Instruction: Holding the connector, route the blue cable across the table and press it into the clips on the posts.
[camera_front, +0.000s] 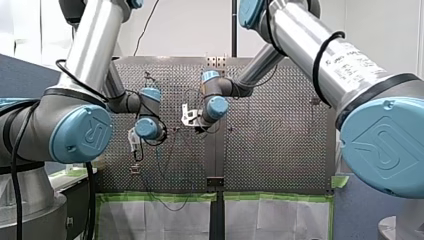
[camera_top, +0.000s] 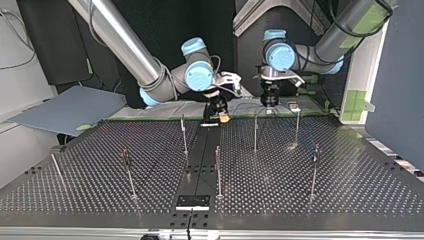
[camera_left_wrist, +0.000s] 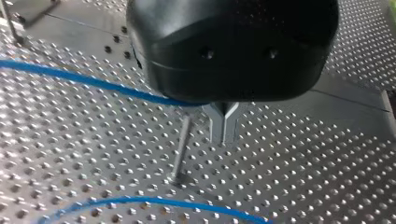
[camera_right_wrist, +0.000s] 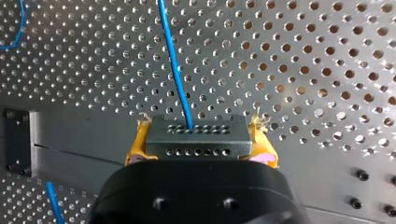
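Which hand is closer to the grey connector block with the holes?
Right. My right hand is clamped around the grey perforated connector block, yellow pads on either side. My left hand sits apart, beside a thin metal post; no connector shows there.

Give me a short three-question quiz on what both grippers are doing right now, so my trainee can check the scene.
1. True or false: my right gripper clamps the dark grey rectangular connector block between its yellow pads.
2. Where does the thin blue cable run from that connector? A: ahead of the gripper, over the perforated metal table. B: into a cardboard box. C: around one yellow pad.
3. Fill in: in the left wrist view, my left gripper has its metal fingers ____ (open or shut).
Key: 1 true; 2 A; 3 shut.
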